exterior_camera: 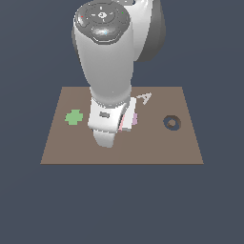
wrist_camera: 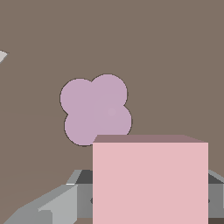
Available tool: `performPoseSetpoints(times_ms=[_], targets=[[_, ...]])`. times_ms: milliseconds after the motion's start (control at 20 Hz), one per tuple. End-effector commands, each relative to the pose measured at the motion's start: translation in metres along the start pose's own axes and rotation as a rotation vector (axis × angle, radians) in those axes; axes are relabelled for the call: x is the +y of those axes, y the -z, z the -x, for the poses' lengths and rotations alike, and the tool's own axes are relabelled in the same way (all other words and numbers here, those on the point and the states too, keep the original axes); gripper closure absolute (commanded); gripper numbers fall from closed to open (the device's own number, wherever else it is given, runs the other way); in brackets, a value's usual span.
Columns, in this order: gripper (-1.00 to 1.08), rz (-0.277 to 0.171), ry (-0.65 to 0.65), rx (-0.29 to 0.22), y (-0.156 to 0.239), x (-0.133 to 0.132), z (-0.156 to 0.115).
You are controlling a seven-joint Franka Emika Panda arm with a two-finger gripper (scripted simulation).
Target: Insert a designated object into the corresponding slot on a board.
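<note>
We are seeing the flat light pink square tile (wrist_camera: pixel 150 181) filling the near part of the wrist view, with grey fingers (wrist_camera: pixel 57 203) showing at both of its sides, so they are grasping it. In the exterior view the tile (exterior_camera: pixel 127 122) is peeking out beside the white arm, over the middle of the flat brown rectangular board (exterior_camera: pixel 186 147). A mauve lobed piece (wrist_camera: pixel 94 109) is lying on the board just beyond the tile. A green cross-shaped piece (exterior_camera: pixel 74 117) and a dark round ring (exterior_camera: pixel 172 123) are lying well apart. We cannot see the slot.
</note>
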State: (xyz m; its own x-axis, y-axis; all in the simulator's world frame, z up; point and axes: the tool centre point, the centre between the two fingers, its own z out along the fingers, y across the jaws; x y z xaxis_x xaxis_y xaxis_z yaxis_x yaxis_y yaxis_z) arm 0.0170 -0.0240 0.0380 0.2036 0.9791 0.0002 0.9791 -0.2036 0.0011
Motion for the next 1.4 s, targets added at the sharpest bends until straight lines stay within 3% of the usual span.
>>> performPoseSetpoints(times_ms=[0, 700, 1350], targets=[[1.08, 0.001, 0.094, 0.0, 0.001, 0.002, 0.005], [1.08, 0.001, 0.557, -0.001, 0.002, 0.018, 0.027], [1.08, 0.0, 0.78, -0.001, 0.003, 0.03, 0.033]])
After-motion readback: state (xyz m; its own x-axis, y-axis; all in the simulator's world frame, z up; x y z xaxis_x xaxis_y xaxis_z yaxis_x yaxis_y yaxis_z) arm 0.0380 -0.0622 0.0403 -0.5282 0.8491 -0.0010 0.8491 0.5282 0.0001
